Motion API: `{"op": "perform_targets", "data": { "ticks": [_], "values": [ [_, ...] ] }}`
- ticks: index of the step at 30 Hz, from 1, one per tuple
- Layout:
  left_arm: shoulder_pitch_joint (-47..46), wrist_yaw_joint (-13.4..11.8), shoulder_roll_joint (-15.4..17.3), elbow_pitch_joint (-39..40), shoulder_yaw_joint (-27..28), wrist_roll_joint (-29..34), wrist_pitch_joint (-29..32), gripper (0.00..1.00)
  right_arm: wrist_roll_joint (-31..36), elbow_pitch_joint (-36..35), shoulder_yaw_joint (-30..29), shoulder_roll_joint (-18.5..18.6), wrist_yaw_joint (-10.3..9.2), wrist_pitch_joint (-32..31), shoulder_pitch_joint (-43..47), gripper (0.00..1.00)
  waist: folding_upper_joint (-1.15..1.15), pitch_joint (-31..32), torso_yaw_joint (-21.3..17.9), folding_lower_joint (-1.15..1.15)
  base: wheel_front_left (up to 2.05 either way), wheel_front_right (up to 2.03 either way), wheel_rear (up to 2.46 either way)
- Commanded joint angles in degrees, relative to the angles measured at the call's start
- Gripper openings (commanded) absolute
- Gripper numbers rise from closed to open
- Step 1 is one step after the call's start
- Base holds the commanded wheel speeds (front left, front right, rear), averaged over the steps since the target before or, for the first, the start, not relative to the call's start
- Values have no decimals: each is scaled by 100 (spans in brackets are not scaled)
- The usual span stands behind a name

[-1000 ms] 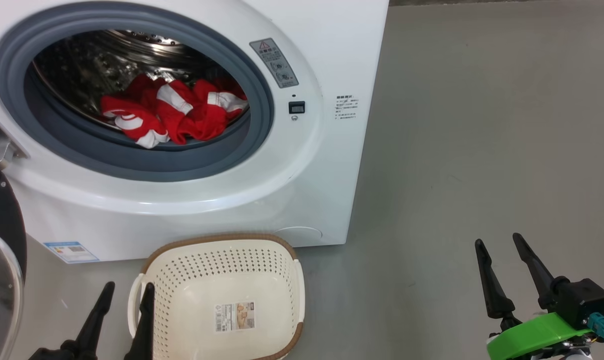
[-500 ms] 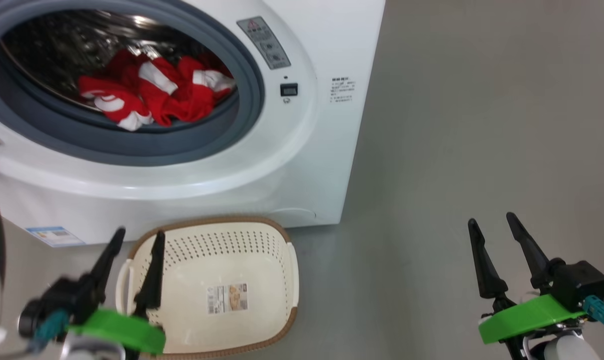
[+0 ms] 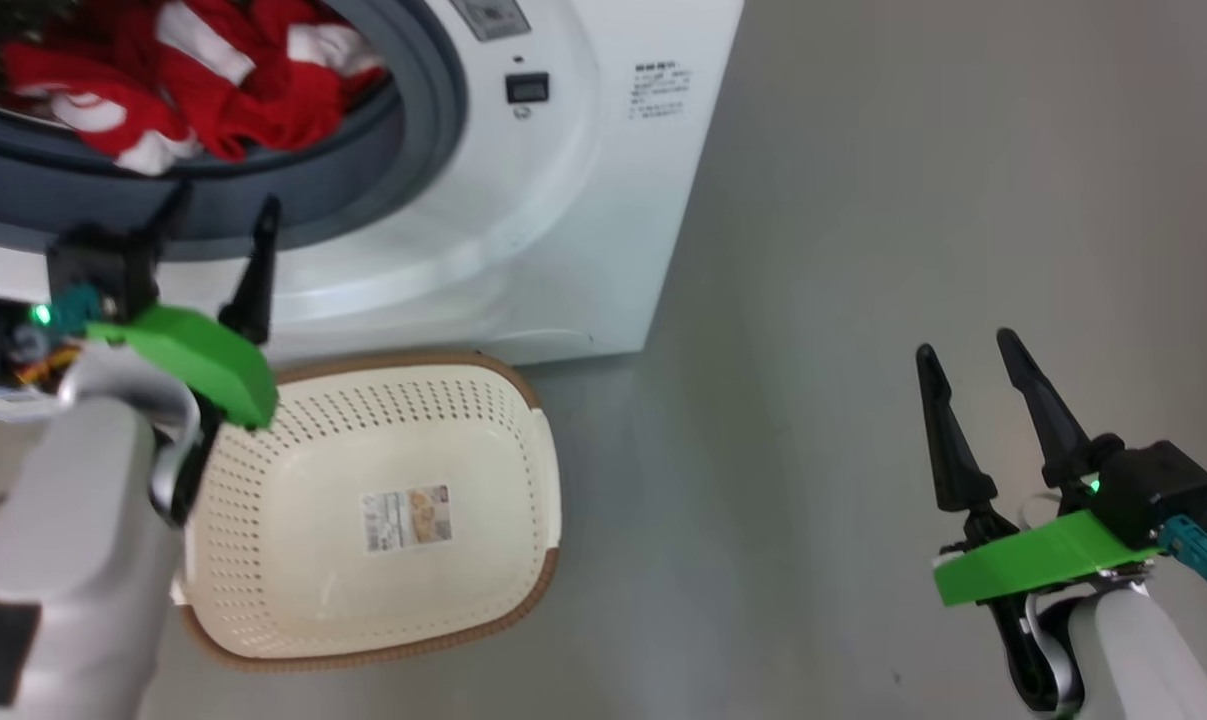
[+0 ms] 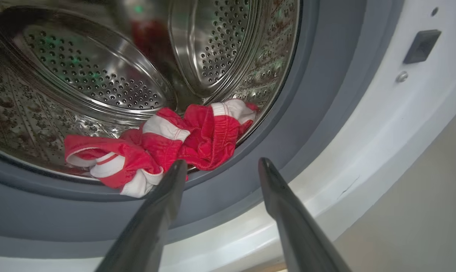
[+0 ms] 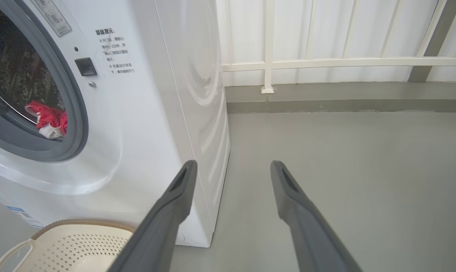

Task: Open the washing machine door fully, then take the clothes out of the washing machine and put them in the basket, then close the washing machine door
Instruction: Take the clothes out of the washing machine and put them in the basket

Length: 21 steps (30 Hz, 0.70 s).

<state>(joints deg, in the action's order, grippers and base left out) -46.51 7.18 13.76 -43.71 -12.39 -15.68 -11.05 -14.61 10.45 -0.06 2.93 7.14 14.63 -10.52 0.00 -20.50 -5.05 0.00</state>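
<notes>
Grey floor [image 3: 863,200] runs under everything, and in the right wrist view a white railing [image 5: 326,62] closes it off behind. On it stands the washing machine [image 3: 563,230], its opening uncovered, so we look past the grey rubber gasket [image 4: 299,113] into the steel drum [image 4: 99,75]. The clothes [image 4: 163,147], a crumpled red heap with white panels, lie at the bottom front of the drum, their near edge drooping onto the gasket's inner lip.

Our left gripper [image 3: 221,200] is held up before the lower rim of the opening, its jaws spread wide and holding nothing. In the left wrist view the two dark fingers point into the drum. One fingertip [image 4: 175,173] lines up with the heap's near edge, the other with bare gasket beside it. The clothes lie just beyond the jaws, a little to one side of the gap. The tips seem to stop short of the fabric, though we cannot be sure from this angle.

The basket [image 3: 403,358] sits upright on the floor just in front of the machine's base, below the left gripper, with a sticker [image 3: 406,517] on its bottom. Our right gripper [image 3: 966,342] hangs over bare floor well to the right of machine and basket, jaws likewise spread with nothing between them, far from the clothes.
</notes>
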Motion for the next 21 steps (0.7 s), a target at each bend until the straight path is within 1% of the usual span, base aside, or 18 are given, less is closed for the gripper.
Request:
{"op": "perform_targets", "data": {
  "ticks": [1, 12, 21],
  "values": [
    [-285, 31, 309, -86, 73, 25, 28, 100, -56, -150, 177, -1, 35, 37, -123, 100, 0, -326, -234, 0, 0, 0, 0],
    [-1690, 31, 750, -1539, -508, 68, -38, 100, -348, -220, 386, -4, 35, 37, -342, 100, 0, -812, -545, 0, 0, 0, 0],
    [-2406, 31, 1036, -2294, -902, 269, -170, 100, -479, -279, 467, -4, 35, 37, -440, 100, 0, -1085, -766, 0, 0, 0, 0]
  ]
}}
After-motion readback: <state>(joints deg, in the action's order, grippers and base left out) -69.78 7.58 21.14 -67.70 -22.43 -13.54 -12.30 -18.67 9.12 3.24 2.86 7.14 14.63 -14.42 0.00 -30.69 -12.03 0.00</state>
